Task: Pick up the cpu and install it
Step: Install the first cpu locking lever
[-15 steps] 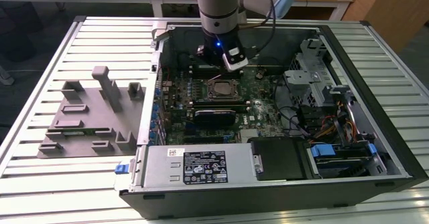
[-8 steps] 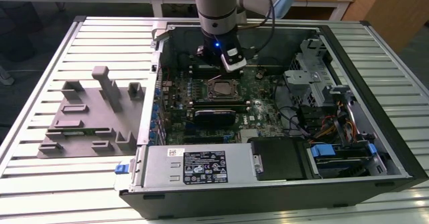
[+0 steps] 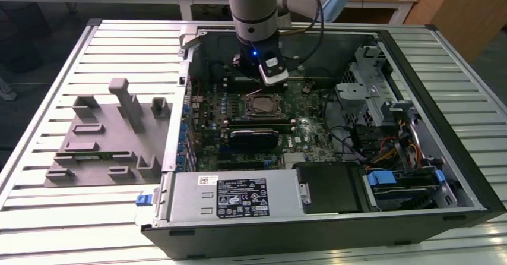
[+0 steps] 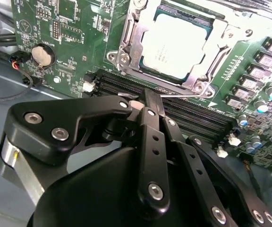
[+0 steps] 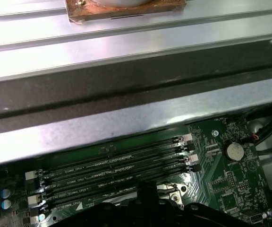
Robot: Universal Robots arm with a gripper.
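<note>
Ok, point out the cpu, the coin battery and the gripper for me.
cpu (image 4: 176, 45), second wrist view, middle of its silvery top.
coin battery (image 4: 41, 55), second wrist view, its face.
gripper (image 4: 145, 101), second wrist view, at the fingers' tips.

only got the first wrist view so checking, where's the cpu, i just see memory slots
Observer: In the second wrist view the cpu lies in the motherboard socket, silvery top up.
Operator: gripper holding anything
Observer: No, the gripper is shut on nothing, over the memory slots beside the socket.
Operator: where's the arm overall
Observer: In the exterior view it reaches down into the open computer case.
</note>
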